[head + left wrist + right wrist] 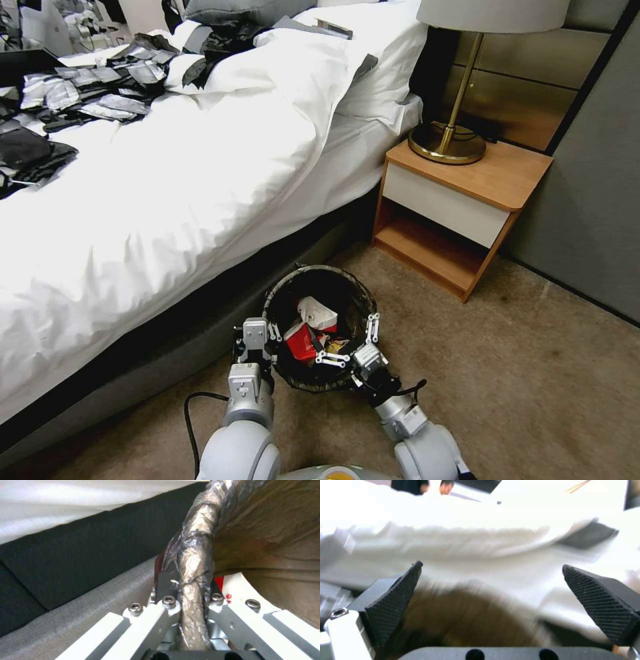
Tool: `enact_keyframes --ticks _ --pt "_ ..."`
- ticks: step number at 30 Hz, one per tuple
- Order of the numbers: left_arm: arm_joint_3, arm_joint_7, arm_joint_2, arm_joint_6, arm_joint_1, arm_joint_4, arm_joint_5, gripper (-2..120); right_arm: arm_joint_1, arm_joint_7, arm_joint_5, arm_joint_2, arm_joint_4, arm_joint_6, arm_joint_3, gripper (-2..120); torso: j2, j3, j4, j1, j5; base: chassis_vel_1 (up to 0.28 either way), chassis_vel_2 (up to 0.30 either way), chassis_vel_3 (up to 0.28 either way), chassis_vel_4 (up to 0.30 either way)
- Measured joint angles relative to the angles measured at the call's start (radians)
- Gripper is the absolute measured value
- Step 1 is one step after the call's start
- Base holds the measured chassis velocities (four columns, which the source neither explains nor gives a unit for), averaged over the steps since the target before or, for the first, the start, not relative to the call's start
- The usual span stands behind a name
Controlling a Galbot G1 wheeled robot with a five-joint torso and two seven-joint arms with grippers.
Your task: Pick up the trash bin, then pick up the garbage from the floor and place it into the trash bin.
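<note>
Trash bin (pixel 320 293) upright, mouth upward

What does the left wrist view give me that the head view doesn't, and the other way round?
Left wrist alone: the left pincer shut on the liner-wrapped rim of the trash bin, seen close.

Head alone: the right pincer open over the bin's rim, red-and-white wrappers inside the bin, the nightstand, the lamp and the carpet.

Both: the bin, the left pincer at its rim and the bed alongside.
</note>
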Motion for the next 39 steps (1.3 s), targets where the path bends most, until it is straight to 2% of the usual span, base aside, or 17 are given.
enact_keyframes --ticks 5,7,15,24,39 --pt "-0.010 0.000 -0.001 0.000 0.001 0.001 0.000 0 -0.013 0.103 -0.012 0.024 0.102 0.006 0.039 100 0.000 0.000 0.0000 0.000 0.0000 0.000 0.000 0.000 0.000" --pt "-0.021 0.000 0.001 0.000 0.003 0.001 -0.002 0 -0.032 0.193 -0.058 0.040 0.154 -0.001 0.092 100 0.000 0.000 0.0001 0.000 0.0000 0.000 0.000 0.000 0.000" --pt "-0.039 -0.002 0.007 0.000 0.006 -0.002 -0.012 0 -0.135 0.333 -0.080 0.061 0.172 0.017 0.180 100 0.000 0.000 -0.0001 0.000 0.0001 0.000 0.000 0.000 0.000" --pt "-0.046 -0.003 0.008 0.000 0.004 -0.004 -0.018 0 -0.218 0.369 -0.056 0.084 0.097 0.062 0.245 100 0.000 0.000 0.0000 0.000 0.0000 0.000 0.000 0.000 0.000" --pt "-0.039 -0.005 0.014 0.001 0.004 -0.010 -0.021 0 -0.209 0.356 -0.030 0.076 0.077 0.059 0.255 100 0.000 0.000 0.0000 0.000 0.0000 0.000 0.000 0.000 0.000"
